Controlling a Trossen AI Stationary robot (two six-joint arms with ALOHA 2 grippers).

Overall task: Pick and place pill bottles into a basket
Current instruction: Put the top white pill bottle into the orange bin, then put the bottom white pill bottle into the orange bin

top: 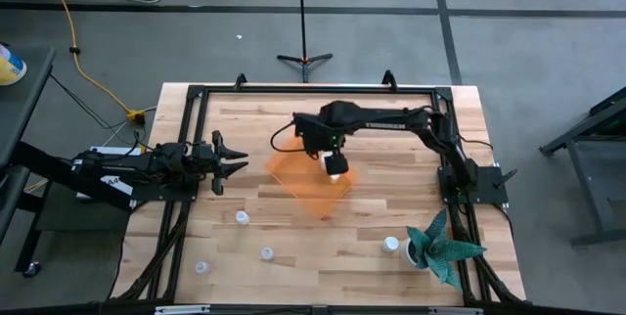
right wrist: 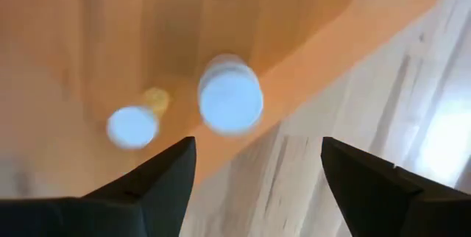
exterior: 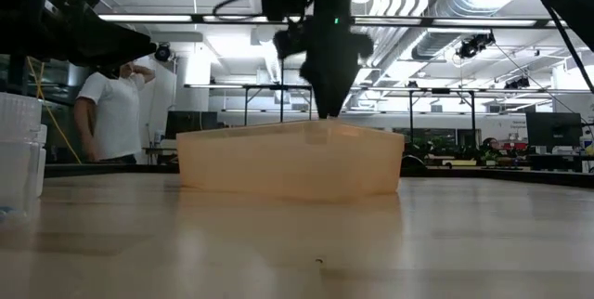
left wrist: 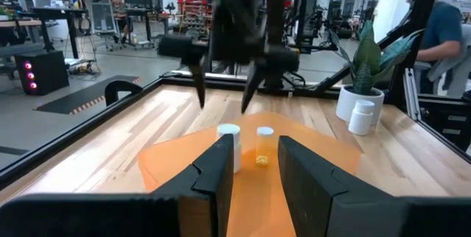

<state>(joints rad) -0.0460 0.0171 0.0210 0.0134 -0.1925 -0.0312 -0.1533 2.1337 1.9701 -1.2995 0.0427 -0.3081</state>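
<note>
The orange basket (top: 311, 184) sits on the wooden table near its middle. Two white pill bottles (left wrist: 228, 145) (left wrist: 263, 146) stand upright on its floor; the right wrist view shows their caps (right wrist: 230, 94) (right wrist: 132, 126) from above. My right gripper (top: 335, 165) hangs open and empty above the basket, fingers pointing down (right wrist: 257, 149). My left gripper (top: 230, 163) is open and empty, to the left of the basket, pointing at it (left wrist: 254, 143). Several more bottles (top: 242, 218) (top: 266, 253) (top: 201, 267) stand on the near part of the table.
A teal leafy plant in a white pot (top: 445, 247) stands at the near right, with a bottle (top: 391, 245) beside it. A black frame (top: 191, 95) runs round the table. A person (exterior: 116, 109) stands in the room beyond the table.
</note>
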